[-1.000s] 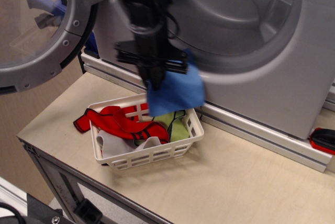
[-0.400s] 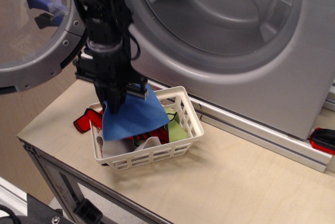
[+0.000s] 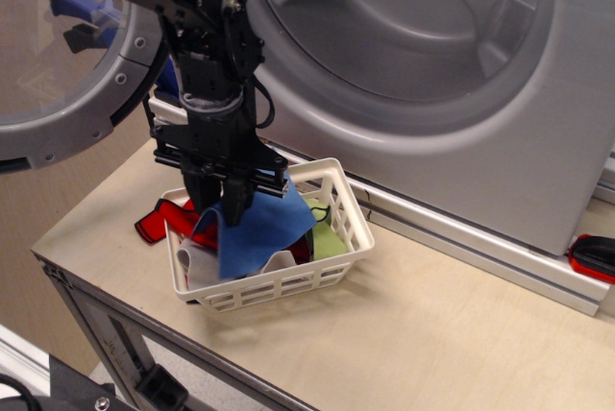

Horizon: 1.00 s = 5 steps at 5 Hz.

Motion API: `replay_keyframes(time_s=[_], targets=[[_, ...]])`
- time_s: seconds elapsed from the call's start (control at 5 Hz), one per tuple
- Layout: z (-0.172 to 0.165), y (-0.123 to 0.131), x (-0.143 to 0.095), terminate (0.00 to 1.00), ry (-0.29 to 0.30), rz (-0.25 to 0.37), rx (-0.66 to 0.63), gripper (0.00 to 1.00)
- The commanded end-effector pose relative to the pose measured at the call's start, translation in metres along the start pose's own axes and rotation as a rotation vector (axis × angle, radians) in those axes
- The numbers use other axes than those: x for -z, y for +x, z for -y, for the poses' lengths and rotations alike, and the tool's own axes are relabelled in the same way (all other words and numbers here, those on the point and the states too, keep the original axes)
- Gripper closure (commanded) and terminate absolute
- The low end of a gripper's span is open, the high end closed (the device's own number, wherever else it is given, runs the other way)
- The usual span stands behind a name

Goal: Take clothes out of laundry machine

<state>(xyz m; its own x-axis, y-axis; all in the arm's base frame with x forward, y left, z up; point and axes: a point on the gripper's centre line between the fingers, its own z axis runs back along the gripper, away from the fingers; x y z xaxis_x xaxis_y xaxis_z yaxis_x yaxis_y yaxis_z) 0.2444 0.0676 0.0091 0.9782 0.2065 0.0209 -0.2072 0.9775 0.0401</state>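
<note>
The bright blue cloth [image 3: 255, 230] lies under my gripper [image 3: 223, 207] and droops into the white slotted basket [image 3: 350, 215], its lower edge resting on the clothes inside. My gripper is opening at the cloth's top edge, pointing down over the basket's left half. The silver-grey laundry machine [image 3: 500, 142] stands behind, its round drum opening [image 3: 404, 27] showing no clothes. Its glass-windowed door [image 3: 58, 56] is swung open to the left.
The basket also holds a red black-trimmed garment [image 3: 165, 220] spilling over its left rim, a lime-green cloth [image 3: 330, 238] and a grey-white cloth [image 3: 197, 262]. A red and black object [image 3: 594, 257] lies at the far right. The wooden table's [image 3: 432, 334] front edge runs close below the basket.
My gripper has carried the blue cloth from in front of the drum opening leftwards and down over the basket, then a little right and lower, so the cloth now droops inside.
</note>
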Motion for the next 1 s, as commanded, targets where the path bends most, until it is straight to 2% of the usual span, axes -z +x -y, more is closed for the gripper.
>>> replay_keyframes(time_s=[0.0, 0.4, 0.6, 0.8], targets=[[0.012, 0.013, -0.047, 0.00, 0.023, 0.116, -0.019, 0.00], [0.039, 0.036, -0.077, 0.00, -0.049, 0.124, -0.004, 0.00], [0.054, 0.041, -0.088, 0.00, -0.045, 0.120, 0.105, 0.00], [0.054, 0.041, -0.088, 0.00, -0.045, 0.120, 0.105, 0.00]])
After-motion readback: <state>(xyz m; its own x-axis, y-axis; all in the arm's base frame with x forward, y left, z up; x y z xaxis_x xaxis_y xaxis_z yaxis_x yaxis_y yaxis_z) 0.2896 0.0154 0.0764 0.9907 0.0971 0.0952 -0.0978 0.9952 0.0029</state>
